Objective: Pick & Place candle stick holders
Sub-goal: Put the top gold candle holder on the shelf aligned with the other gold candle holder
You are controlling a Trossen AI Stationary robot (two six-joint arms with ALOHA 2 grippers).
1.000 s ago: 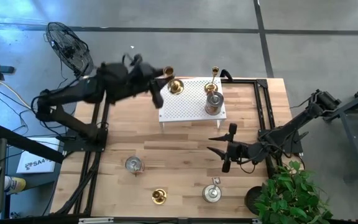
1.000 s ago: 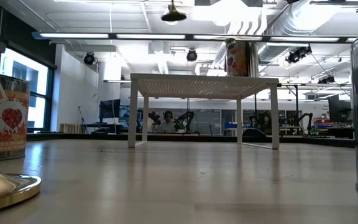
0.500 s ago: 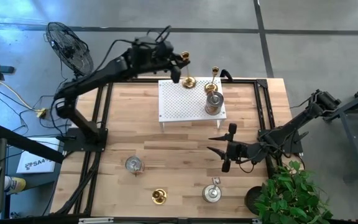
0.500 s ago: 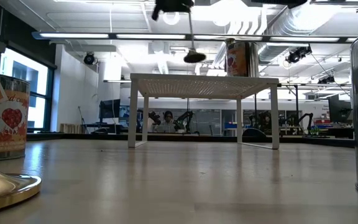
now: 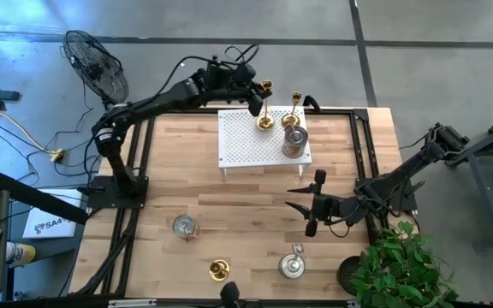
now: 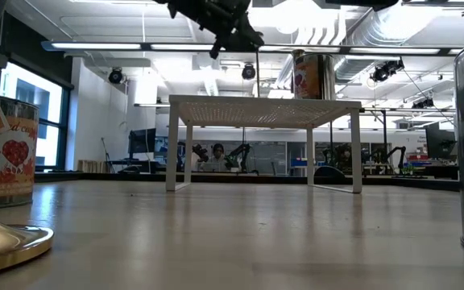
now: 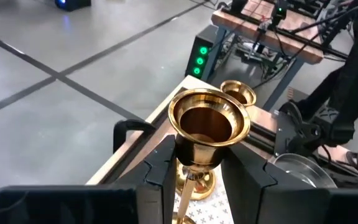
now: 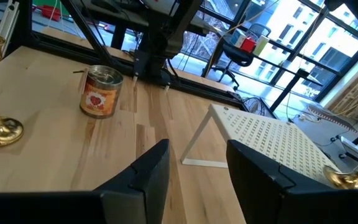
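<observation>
1. left gripper [image 5: 258, 101] sits over the far edge of the white perforated rack [image 5: 251, 137], clamped on the stem of a gold candlestick [image 7: 207, 124]; in the left wrist view both fingers [image 7: 160, 171] press the stem just under the cup.
2. the held candlestick's base looks to be on or just above the rack top [image 5: 265, 124]; cannot tell whether it touches.
3. already on the rack: a second gold candlestick [image 5: 294, 109] at the far right corner and a squat tin can [image 5: 294, 141] just near of it.
4. not yet moved, standing on the wooden table [image 5: 229, 205]: a tin can [image 5: 184, 227] near left, a gold candlestick [image 5: 219, 270] at the near edge, another tin can [image 5: 292, 266] to its right.
5. right gripper [image 5: 306, 204] waits well above the table right of centre, fingers parted, grasping nothing; right wrist view shows only bare wood between them.
6. judgement: one piece placed, a second being set down, one left; roughly the halfway mark.
7. next step likely needs the left fingers to let go without tipping the slim candlestick.
</observation>
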